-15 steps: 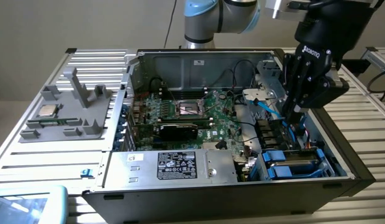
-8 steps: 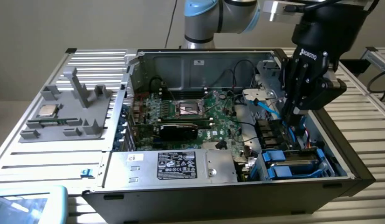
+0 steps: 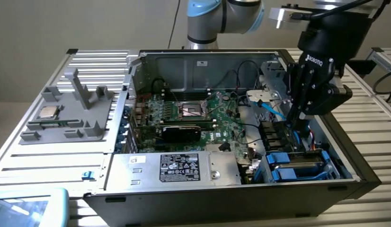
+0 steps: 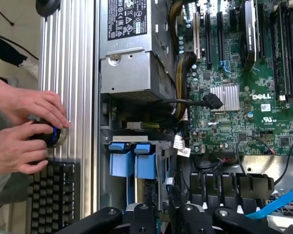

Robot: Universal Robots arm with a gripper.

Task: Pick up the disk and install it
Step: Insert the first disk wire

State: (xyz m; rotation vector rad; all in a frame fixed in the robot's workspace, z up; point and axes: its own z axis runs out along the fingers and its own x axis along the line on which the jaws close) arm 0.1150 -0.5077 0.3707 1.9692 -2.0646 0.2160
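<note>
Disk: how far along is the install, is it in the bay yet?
Looks done: the silver-grey disk in its bright blue plastic bracket lies in the drive bay at a corner of the open black computer case. In hand: the black pincer hangs just above it. Left: I cannot tell whether it is fully seated.

1. I see the disk (image 3: 297, 166) inside the open computer case, in the drive bay at the front corner on the exterior view's right.
2. Its bright blue bracket frames a grey-silver body, lying flat in the bay.
3. In the wrist view its blue bracket tabs (image 4: 135, 158) show beside the bay's metal wall.
</note>
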